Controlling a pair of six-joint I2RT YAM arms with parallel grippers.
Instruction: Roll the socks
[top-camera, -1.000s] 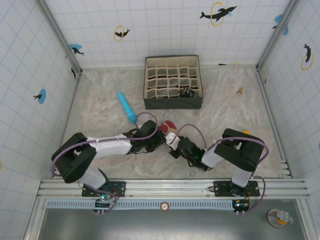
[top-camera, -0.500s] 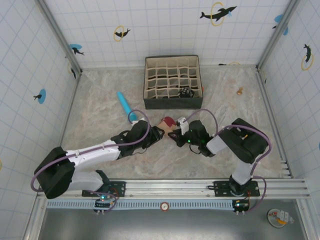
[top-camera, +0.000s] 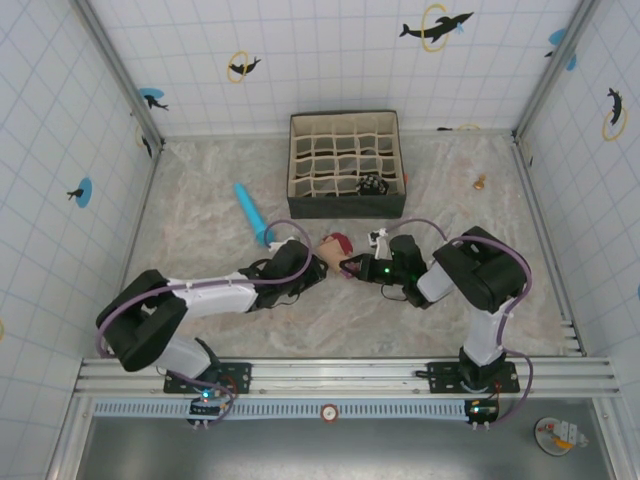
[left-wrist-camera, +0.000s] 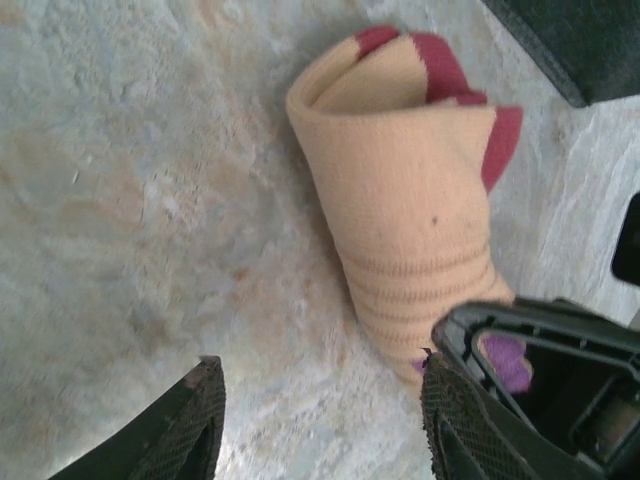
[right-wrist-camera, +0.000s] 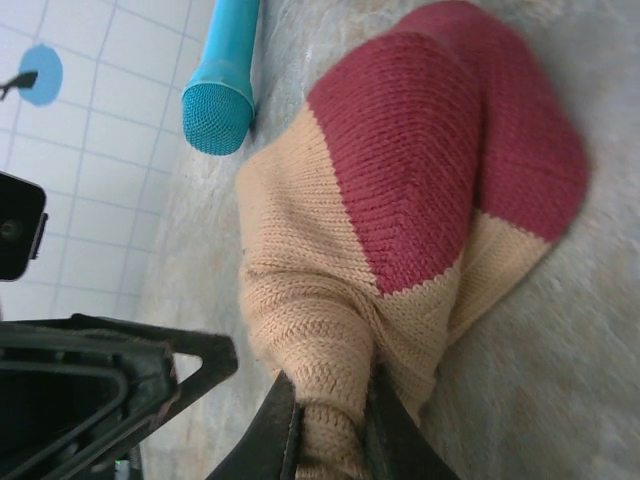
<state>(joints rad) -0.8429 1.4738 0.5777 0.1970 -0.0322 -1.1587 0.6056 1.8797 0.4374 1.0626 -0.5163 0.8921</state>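
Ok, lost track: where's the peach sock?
Top view, mid-table: the peach-and-maroon fabric sock lies between left tool and right tool, near the dark divided box.

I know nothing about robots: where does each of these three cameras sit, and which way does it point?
Top external: above and behind the arms, looking down on the table; both arms show, with the left gripper and right gripper at the peach sock.
Left wrist: on the left arm, looking past its open fingers at the sock's striped cuff.
Right wrist: on the right arm, looking past its fingers, pinched on the sock, towards the blue cylinder.
Shared: all three see the sock.
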